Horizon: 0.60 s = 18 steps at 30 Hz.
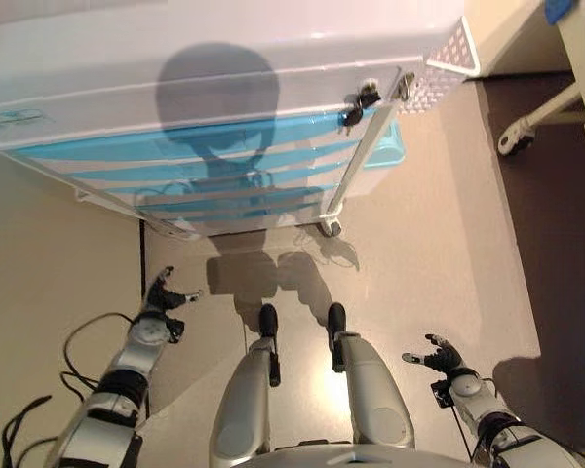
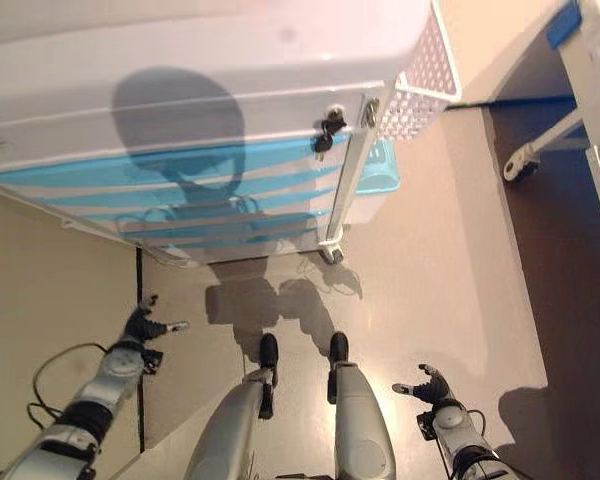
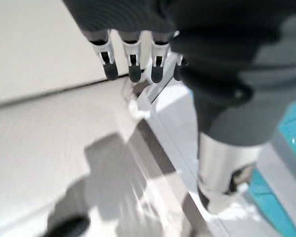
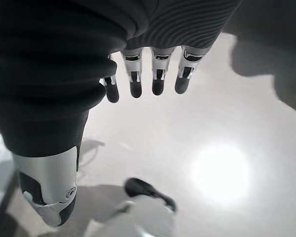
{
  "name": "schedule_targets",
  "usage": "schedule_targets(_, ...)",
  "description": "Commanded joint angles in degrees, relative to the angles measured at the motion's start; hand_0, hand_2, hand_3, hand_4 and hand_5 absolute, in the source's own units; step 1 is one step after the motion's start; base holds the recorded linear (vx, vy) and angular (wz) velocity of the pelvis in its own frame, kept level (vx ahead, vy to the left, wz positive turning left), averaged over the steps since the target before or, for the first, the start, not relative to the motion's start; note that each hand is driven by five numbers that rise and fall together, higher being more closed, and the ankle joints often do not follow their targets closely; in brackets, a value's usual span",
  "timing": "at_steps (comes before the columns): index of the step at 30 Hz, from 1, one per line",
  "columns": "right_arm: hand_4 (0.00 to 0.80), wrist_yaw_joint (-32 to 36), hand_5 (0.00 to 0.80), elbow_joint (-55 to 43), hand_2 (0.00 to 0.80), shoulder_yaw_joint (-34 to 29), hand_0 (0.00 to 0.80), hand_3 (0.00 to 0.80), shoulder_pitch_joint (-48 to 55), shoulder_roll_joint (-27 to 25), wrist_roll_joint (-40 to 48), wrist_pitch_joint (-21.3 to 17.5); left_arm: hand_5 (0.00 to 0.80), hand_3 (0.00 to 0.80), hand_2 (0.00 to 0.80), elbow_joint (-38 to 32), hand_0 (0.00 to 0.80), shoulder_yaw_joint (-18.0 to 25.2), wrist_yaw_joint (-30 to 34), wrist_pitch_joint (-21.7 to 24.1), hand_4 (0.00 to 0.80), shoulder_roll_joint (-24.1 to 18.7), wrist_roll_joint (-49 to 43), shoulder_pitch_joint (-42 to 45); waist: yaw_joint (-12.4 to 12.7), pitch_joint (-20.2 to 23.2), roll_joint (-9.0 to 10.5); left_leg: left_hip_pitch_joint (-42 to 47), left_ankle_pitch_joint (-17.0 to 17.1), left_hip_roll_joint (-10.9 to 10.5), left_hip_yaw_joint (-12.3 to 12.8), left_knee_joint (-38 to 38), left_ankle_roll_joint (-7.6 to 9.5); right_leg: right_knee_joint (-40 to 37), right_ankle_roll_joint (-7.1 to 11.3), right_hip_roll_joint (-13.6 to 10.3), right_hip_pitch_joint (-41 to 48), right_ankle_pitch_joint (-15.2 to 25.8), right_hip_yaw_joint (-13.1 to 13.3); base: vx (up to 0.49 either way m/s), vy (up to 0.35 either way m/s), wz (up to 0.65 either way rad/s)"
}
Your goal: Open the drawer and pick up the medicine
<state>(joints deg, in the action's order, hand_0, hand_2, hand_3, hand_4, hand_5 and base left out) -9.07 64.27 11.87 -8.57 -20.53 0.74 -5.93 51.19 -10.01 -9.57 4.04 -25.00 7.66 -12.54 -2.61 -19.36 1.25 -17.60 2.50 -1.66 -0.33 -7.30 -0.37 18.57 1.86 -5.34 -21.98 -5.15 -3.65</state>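
A white cart with several blue drawer fronts stands in front of me, seen from above; all drawers look shut. A bunch of keys hangs at the lock near its top right corner. No medicine shows in any view. My left hand hangs low at my left side, open and holding nothing, well short of the cart. Its straight fingers point toward the cart's lower edge. My right hand hangs at my right side over the bare floor, its fingers relaxed and holding nothing.
A white perforated basket hangs on the cart's right end, with a blue tray below it. A castor of another piece of furniture stands at the far right. A beige wall runs along my left.
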Motion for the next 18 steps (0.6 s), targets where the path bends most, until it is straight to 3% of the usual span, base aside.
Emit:
schedule_targets(1, 0.0, -0.86, 0.0, 0.42, 0.0, -0.17, 0.0, 0.0, 2.69, -0.98, 0.3, -0.36, 0.0, 0.0, 0.0, 1.73, 0.0, -0.21, 1.59, 1.73, 0.0, 1.48, -0.9, 0.86, -0.56, 2.61, -0.24, 1.74, -1.45, -1.92, -1.86, 1.41, 0.67, -9.7, 2.96, 0.65, 4.67, 7.43, -2.49, 0.04, -0.023, 0.07)
schedule_targets(7, 0.0, -0.71, 0.0, 1.45, 0.0, 0.49, 0.0, 0.0, 2.55, 0.14, -0.45, -0.07, 0.0, 0.0, 0.0, 6.37, 0.0, -1.72, 2.08, 1.15, 0.0, 5.23, -4.3, 3.57, 0.16, 4.97, -0.32, 7.11, -0.25, -1.57, -2.71, 5.13, 0.26, -12.38, 2.91, 1.1, 9.95, 7.28, -4.22, 0.05, -0.033, 0.13)
schedule_targets(12, 0.0, 0.62, 0.0, 3.77, 0.0, 3.53, 0.0, 0.0, 3.17, 2.18, -3.97, 0.76, 0.0, 0.0, 0.0, 11.3, 0.0, -4.52, 4.84, 0.7, 0.0, 8.93, -8.58, 7.4, 1.04, 9.72, 0.23, 11.81, -0.26, -0.87, -2.99, 7.58, -0.04, -15.01, 3.0, 1.78, 14.97, 7.13, -5.37, 0.066, -0.034, 0.1)
schedule_targets(18, 0.0, 2.65, 0.0, 4.43, 0.0, 6.59, 0.0, 0.0, 3.66, 3.58, -6.76, 1.03, 0.0, 0.0, 0.0, 12.39, 0.0, -7.21, 7.59, 0.99, 0.0, 10.19, -12.45, 10.08, 2.08, 13.08, 0.87, 15.04, -1.04, -0.54, -2.75, 8.47, -0.09, -17.78, 3.29, 2.23, 18.76, 7.41, -5.45, 0.057, -0.023, 0.04)
